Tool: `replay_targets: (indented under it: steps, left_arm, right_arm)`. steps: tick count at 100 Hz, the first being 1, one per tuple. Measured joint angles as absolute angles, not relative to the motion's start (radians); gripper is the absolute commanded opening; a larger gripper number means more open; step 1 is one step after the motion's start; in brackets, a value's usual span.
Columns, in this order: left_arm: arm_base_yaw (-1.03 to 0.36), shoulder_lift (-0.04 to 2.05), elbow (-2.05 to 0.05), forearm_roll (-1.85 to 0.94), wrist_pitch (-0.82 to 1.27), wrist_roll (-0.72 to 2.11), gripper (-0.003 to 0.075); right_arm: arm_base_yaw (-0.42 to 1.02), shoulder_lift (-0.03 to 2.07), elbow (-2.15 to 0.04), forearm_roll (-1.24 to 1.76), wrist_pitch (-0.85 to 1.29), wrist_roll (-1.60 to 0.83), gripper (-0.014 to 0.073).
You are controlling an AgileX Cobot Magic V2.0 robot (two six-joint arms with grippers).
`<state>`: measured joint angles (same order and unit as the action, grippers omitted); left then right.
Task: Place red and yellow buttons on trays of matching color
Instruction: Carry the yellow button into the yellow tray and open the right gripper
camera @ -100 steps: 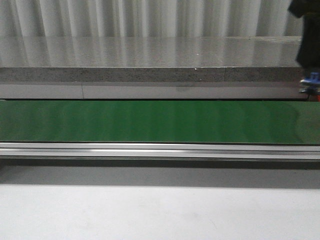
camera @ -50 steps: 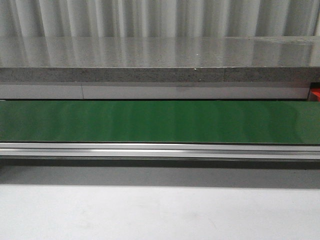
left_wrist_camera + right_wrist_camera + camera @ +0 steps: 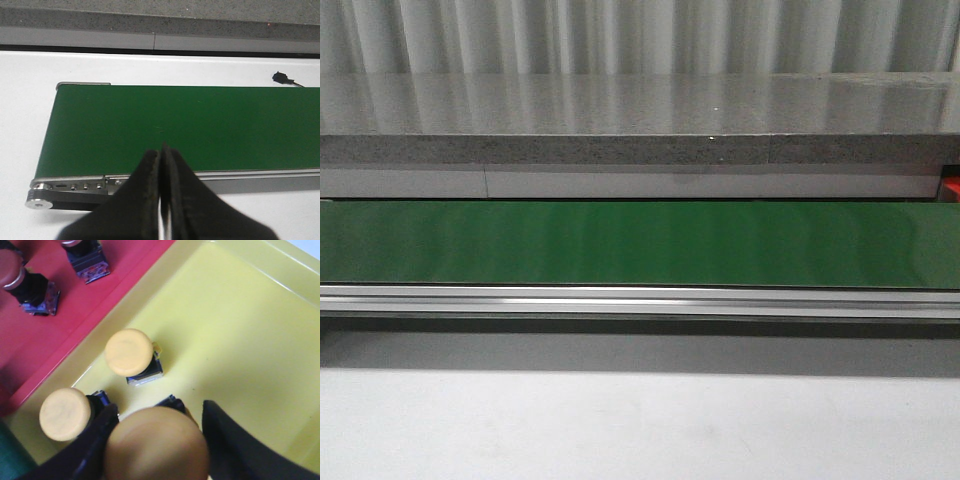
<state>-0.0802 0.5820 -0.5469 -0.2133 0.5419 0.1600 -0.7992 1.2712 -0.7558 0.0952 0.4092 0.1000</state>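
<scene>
In the right wrist view my right gripper [image 3: 157,440] is shut on a yellow button [image 3: 156,445], its fingers on either side of the cap, over the yellow tray [image 3: 240,325]. Two more yellow buttons [image 3: 129,353] [image 3: 65,414] stand in that tray close by. The red tray [image 3: 75,310] adjoins it and holds red buttons [image 3: 12,267]. My left gripper [image 3: 161,155] is shut and empty over the near rail of the green conveyor belt [image 3: 200,125]. In the front view neither gripper shows; a sliver of the red tray [image 3: 952,187] sits at the far right.
The green belt [image 3: 640,243] runs across the front view with a metal rail [image 3: 640,300] in front and a grey stone ledge [image 3: 640,120] behind. No button shows on the belt. A small black connector [image 3: 280,77] lies on the white table beyond the belt.
Earlier my right arm showed at the far right of the front view with a blue-based part. It has moved out of that view to the right. The belt looks the same.
</scene>
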Motion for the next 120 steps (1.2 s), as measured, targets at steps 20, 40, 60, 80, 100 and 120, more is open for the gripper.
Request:
replay_targets:
  steps: [20,40,60,80,100,120]
  left_arm:
    - [-0.080,0.582,-0.547,-0.213,0.542,0.160,-0.0020]
    - [-0.080,0.582,-0.547,-0.213,0.542,0.160,-0.0020]
    - [-0.080,0.582,-0.547,-0.213,0.542,0.160,-0.0020]
    - [-0.080,0.582,-0.547,-0.213,0.542,0.160,-0.0020]
    - [-0.080,0.582,-0.547,-0.213,0.542,0.160,-0.0020]
    - [-0.080,0.582,-0.547,-0.213,0.542,0.160,-0.0020]
  right_arm:
    - [-0.809,1.380,-0.756,0.095,0.373,0.100,0.0057]
    - [-0.809,1.483,-0.756,0.095,0.327,0.100,0.0057]
    - [-0.809,1.535,-0.756,0.095,0.303,0.100,0.0057]
    - [-0.809,1.570,-0.756,0.095,0.300,0.100,0.0062]
    - [-0.809,1.574,-0.759,0.095,0.300,0.100,0.0262]
    - [-0.809,1.574,-0.759,0.097,0.311,0.100,0.0479]
